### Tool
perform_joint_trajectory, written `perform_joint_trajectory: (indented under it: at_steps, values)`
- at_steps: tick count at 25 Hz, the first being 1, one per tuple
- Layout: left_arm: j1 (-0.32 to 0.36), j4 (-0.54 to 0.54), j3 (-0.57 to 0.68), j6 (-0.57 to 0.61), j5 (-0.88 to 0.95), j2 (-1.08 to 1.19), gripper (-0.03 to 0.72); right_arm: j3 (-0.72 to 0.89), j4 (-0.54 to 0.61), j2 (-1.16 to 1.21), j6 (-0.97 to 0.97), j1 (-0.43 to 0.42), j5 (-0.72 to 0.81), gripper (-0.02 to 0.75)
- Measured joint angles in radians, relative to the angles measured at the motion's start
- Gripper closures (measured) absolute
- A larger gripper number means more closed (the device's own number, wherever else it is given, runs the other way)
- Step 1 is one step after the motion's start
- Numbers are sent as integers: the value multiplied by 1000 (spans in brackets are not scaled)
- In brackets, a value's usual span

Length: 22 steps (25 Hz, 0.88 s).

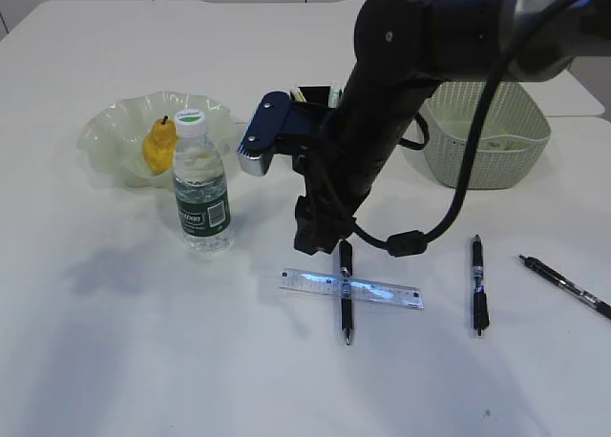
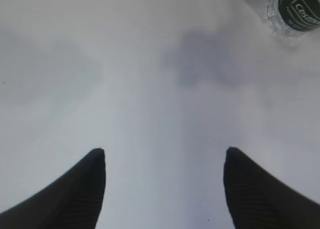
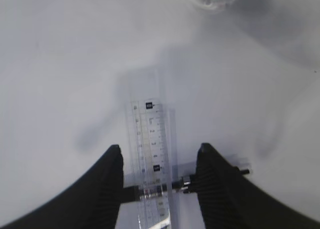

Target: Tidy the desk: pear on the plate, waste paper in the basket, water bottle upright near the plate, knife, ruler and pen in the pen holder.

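Right gripper (image 3: pixel 159 161) hangs low over the clear ruler (image 1: pixel 350 287), jaws spread either side of it, nothing pinched. Ruler lies flat on the table (image 1: pixel 115 342), crossed with a black pen (image 1: pixel 346 294). Left gripper (image 2: pixel 164 161) spread wide over bare table. Pear (image 1: pixel 158 145) on the plate (image 1: pixel 110 132), far left; bottle (image 1: pixel 201 182) upright beside it. Basket (image 1: pixel 487 136) far right.

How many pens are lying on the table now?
3: one pen crossed with the ruler, one pen right of it, one pen near the right edge. The arm may hide others.
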Motion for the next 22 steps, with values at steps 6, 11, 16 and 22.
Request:
perform_joint_trajectory:
  at_steps: [6, 11, 16, 22]
  values:
    - [0, 0, 0, 0, -6, 0, 167, -35, 2, 70, 0, 12, -15, 344]
    - [0, 0, 0, 0, -14, 0, 167, -35, 26, 104, -3, 14, -23, 329]
    - [0, 0, 0, 0, -19, 0, 167, -35, 46, 118, -3, 14, -28, 296]
    - [0, 0, 0, 0, -22, 10, 167, -37, 51, 137, -7, 14, -25, 276]
